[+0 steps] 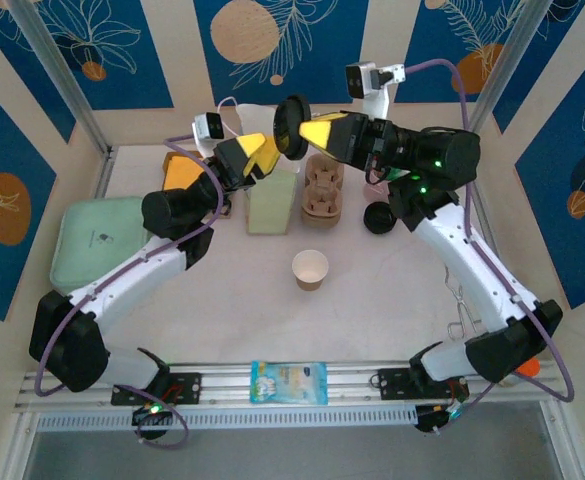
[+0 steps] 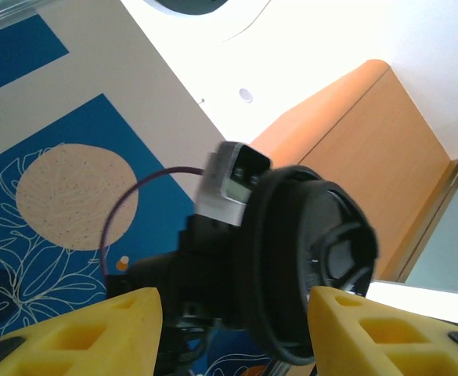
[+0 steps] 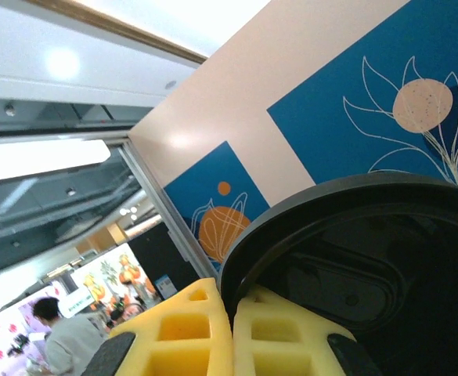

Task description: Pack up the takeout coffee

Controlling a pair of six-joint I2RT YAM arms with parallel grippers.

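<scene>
Above the paper bag, the right gripper is closed tight on the rim of a loose black lid, which stands on edge. The left gripper is about half open, with this lid just beyond its fingertips; whether they touch it I cannot tell. The takeout coffee, I think, stands to the right of the bag, past the cup carrier, nearer the right arm. I count 2 black lids, 1 lidless cup and 1 paper bag.

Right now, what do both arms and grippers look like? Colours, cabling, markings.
Both match: the left arm and right arm have white links between bulky black joint housings, with a purple cable running along each. The left gripper and right gripper carry chunky yellow fingers with rectangular recesses, plus a white wrist camera. Green lights glow on the right arm. No markings legible.
</scene>
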